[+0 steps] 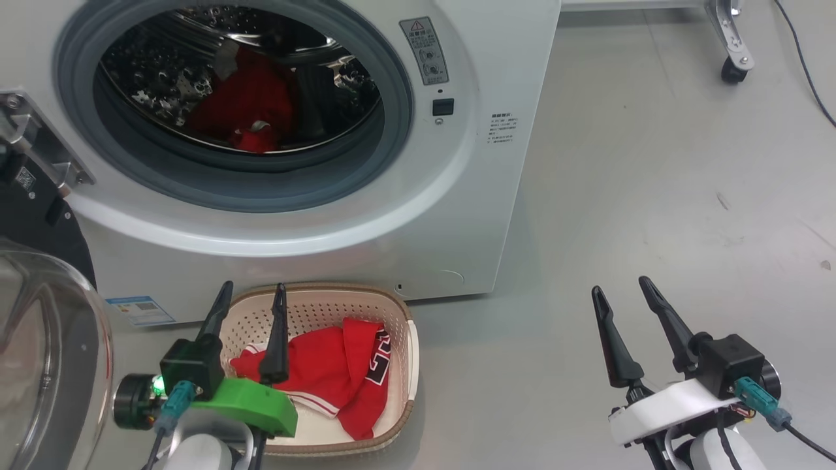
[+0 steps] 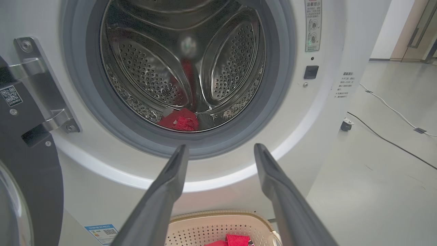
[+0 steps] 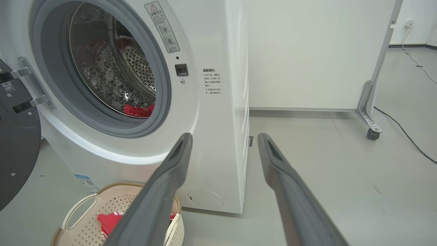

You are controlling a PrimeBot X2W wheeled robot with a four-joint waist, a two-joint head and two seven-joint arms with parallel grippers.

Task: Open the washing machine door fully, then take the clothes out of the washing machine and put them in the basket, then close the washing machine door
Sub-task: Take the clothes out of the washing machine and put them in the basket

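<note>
We find the washing machine door (image 1: 46, 352) swung open at lower left. The white washing machine (image 1: 457, 196) fills the upper left, with red fabric (image 1: 251, 104) in its drum. The cream basket (image 1: 326, 291), bottom centre, holds red clothes (image 1: 333, 372).

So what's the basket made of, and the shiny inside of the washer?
The basket looks like cream plastic: smooth, moulded, with rows of small holes; its brown rim only looks woven. The drum looks like polished steel: silvery, mirror-shiny, punched with holes.
</note>
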